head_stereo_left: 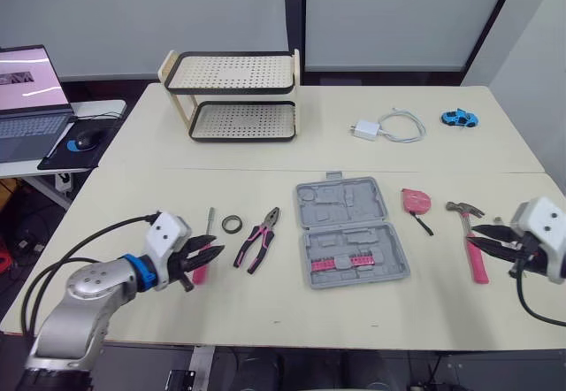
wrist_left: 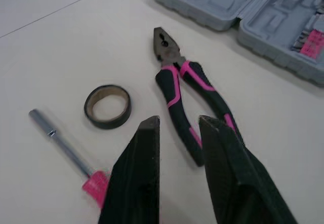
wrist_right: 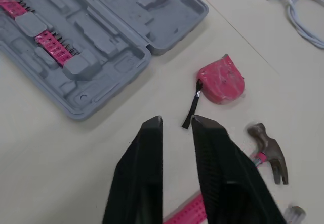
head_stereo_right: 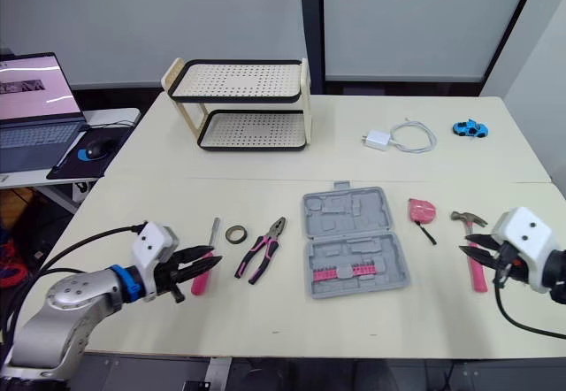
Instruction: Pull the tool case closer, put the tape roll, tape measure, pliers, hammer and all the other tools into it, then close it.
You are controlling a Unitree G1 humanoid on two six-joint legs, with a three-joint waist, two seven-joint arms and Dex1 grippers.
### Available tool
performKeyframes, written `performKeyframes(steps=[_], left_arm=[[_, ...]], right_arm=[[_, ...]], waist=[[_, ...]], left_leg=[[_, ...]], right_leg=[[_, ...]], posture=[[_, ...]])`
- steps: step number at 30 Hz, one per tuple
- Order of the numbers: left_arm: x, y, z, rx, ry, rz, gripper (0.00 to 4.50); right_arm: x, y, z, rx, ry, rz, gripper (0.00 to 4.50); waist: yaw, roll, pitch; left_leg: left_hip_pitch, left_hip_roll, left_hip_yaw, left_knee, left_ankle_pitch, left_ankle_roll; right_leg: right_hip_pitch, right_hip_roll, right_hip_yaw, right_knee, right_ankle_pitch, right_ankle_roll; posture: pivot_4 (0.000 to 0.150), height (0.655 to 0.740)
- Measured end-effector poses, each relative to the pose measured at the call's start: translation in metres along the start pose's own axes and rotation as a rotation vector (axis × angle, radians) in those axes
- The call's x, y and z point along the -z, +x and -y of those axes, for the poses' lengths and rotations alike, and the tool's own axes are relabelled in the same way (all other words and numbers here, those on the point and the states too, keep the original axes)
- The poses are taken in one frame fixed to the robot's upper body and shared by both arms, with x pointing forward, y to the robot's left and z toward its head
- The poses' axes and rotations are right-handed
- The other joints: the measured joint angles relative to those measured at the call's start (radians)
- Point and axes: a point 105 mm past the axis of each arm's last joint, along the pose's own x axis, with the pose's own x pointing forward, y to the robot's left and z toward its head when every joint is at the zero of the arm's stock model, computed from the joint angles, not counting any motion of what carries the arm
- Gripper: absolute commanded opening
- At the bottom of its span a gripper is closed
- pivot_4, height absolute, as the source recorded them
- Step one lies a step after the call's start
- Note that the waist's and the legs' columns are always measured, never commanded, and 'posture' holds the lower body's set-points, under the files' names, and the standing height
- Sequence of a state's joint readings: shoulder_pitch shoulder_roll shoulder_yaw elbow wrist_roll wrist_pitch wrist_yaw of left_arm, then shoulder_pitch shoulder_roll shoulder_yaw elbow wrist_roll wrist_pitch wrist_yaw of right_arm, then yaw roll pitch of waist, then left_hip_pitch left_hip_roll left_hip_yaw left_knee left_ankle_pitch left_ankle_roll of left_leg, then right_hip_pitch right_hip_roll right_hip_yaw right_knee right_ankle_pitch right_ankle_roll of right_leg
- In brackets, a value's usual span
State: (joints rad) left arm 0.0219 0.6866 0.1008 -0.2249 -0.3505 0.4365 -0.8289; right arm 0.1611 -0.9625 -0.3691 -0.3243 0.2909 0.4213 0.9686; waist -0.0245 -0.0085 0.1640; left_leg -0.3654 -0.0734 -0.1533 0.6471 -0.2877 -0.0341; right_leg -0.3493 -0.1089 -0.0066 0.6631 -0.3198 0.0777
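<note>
The tool case (head_stereo_left: pixel 349 230) is lying open and flat at the middle of the table (head_stereo_left: pixel 265 157), its lid half on the far side. The left gripper (wrist_left: pixel 179 121) is hanging over the near left part of the table with its fingers apart and nothing between them. It is pointing right toward the case, which is sitting beyond the pliers (head_stereo_left: pixel 257 240). The pink-handled screwdriver (head_stereo_left: pixel 204 248) is lying just beside this gripper (whether they touch, I cannot tell), and the tape roll (head_stereo_left: pixel 233 224) is resting a little farther off. The right gripper (wrist_right: pixel 176 120), fingers also parted and empty, is hanging by the hammer (head_stereo_left: pixel 471 236) at the right edge. The tape measure (head_stereo_left: pixel 416 200) is lying between hammer and case.
</note>
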Motion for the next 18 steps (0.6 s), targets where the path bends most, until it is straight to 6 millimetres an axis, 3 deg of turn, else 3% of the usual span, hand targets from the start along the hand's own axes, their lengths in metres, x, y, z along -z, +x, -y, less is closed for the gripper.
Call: performKeyframes(steps=[1,7,18], left_arm=[[-0.002,0.008,0.004,0.015,-0.011,0.008,0.03],[-0.008,0.045,0.024,0.101,-0.018,0.017,0.03],[-0.008,0.092,0.03,0.124,-0.004,-0.012,0.03]], right_arm=[[-0.002,0.007,-0.002,-0.009,-0.009,0.002,0.0],[-0.007,0.047,-0.01,-0.046,-0.033,0.006,0.0],[0.001,0.101,-0.009,-0.012,-0.111,-0.067,0.0]], waist=[[-0.001,0.0,0.0],[-0.002,-0.001,0.0],[-0.003,-0.001,0.0]], left_leg=[[0.0,0.0,0.0,0.0,0.0,0.0],[0.0,0.0,0.0,0.0,0.003,-0.005],[-0.001,-0.001,-0.001,0.001,0.004,-0.007]], right_leg=[[0.0,0.0,0.0,0.0,0.0,0.0],[0.0,0.0,0.0,0.0,0.0,0.0],[-0.002,0.0,0.0,0.0,0.0,0.0]], posture=[[0.15,0.74],[0.15,0.74],[0.15,0.74]])
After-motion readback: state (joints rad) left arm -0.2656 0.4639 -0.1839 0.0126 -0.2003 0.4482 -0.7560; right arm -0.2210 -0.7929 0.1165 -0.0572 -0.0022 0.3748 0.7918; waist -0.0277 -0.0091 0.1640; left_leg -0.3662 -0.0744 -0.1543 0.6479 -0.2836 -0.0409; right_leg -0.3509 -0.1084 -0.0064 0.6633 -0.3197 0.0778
